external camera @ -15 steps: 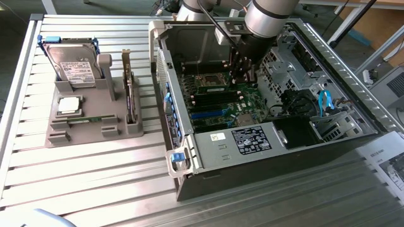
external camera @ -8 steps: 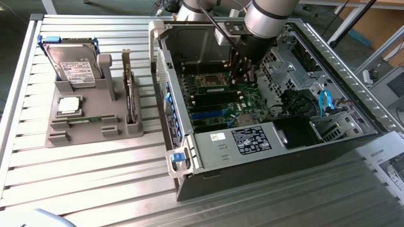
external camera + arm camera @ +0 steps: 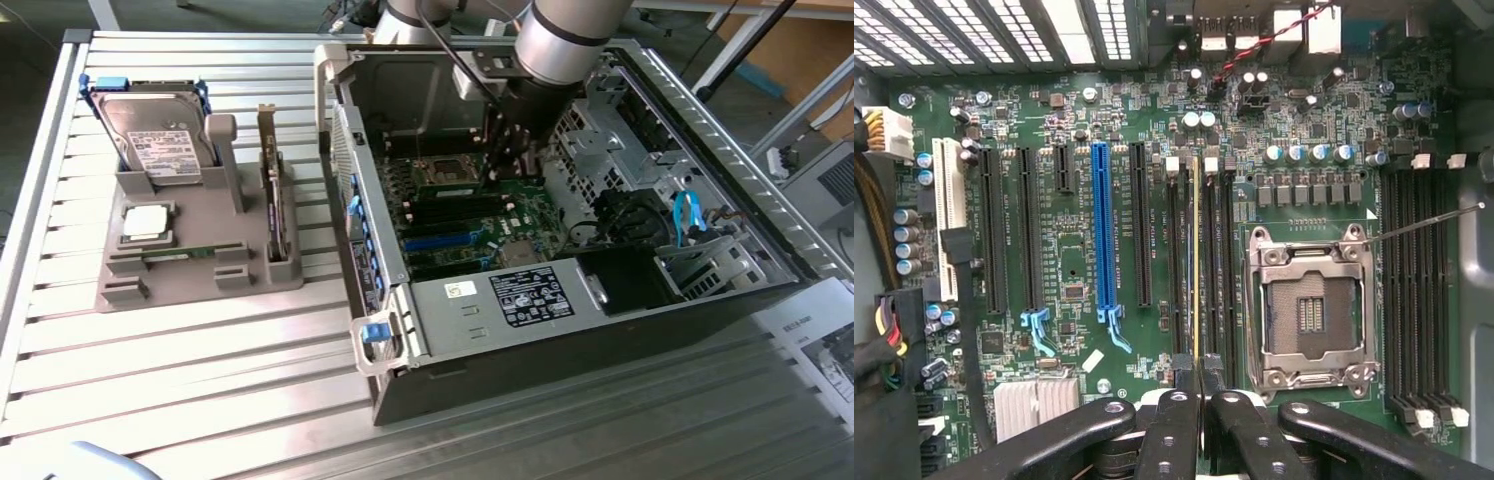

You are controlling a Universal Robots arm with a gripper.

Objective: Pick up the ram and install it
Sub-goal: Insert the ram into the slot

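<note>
The ram [image 3: 1196,250] shows edge-on in the wrist view as a thin yellowish-green line. It stands over the black memory slots [image 3: 1212,260] beside the open processor socket [image 3: 1309,310]. My gripper [image 3: 1195,385] is shut on the ram's near end, its dark fingers [image 3: 1172,420] pressed together around it. I cannot tell whether the ram touches a slot. In the exterior view the gripper [image 3: 514,150] reaches down inside the open computer case [image 3: 400,330], just above the green motherboard [image 3: 467,215].
On the exterior view's left a grey holder [image 3: 174,265] carries a hard drive [image 3: 158,135], a square silver processor chip [image 3: 144,222] and an upright card [image 3: 274,190]. Inside the case are a power supply [image 3: 534,295], drive cages [image 3: 627,150] and a blue expansion slot [image 3: 1104,235].
</note>
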